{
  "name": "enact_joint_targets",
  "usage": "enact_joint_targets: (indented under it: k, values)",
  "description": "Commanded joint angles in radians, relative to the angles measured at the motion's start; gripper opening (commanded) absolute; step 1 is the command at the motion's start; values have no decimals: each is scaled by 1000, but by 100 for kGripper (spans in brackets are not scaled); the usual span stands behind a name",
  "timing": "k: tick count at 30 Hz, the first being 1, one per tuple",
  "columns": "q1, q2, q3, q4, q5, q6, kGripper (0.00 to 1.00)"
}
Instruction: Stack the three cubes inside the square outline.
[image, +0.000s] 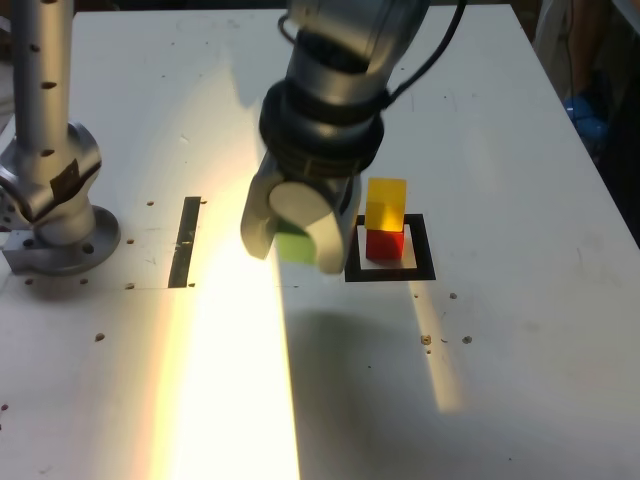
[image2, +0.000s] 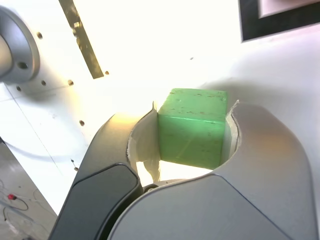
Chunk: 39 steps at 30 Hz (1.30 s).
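Looking at the exterior view first, you can see the gripper (image: 297, 238) hanging low over the white table (image: 520, 380), with a bit of the green cube (image: 291, 246) peeking out between its pale fingers. Your stack sits at about three o'clock from the gripper, very near: the yellow cube (image: 386, 204) is on top of the red cube (image: 384, 243), and the red one stands inside the square outline (image: 420, 272). So your next trip, I think, goes toward three o'clock and up, because the green cube has to land on top of the yellow one, which stands about as high as the gripper's tip. A thin dark strip (image: 186, 242) lies on the table at nine o'clock from the gripper, and you do not need it. Now the wrist view: the jaws are pulled in tight and pinch the green cube (image2: 192, 127) on two opposite sides. The cube looks a little turned in the grip. A corner of the square outline (image2: 272, 22) shows at about one o'clock from the cube, well apart from it. Be careful up there, since a bump could knock the yellow cube off.
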<state>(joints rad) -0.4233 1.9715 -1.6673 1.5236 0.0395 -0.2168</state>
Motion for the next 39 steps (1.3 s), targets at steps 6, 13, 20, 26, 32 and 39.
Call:
enact_joint_targets:
  k: [6, 13, 20, 26, 32, 39]
  values:
    - [85, -1, -100, 57, 14, 63, 36]
    - [153, 23, -190, 85, 27, 111, 36]
    - [223, 67, -248, 95, 41, 161, 36]
    - [263, 87, -259, 95, 43, 188, 36]
    - [283, 101, -262, 93, 42, 201, 36]
    - [290, 120, -264, 88, 35, 206, 36]
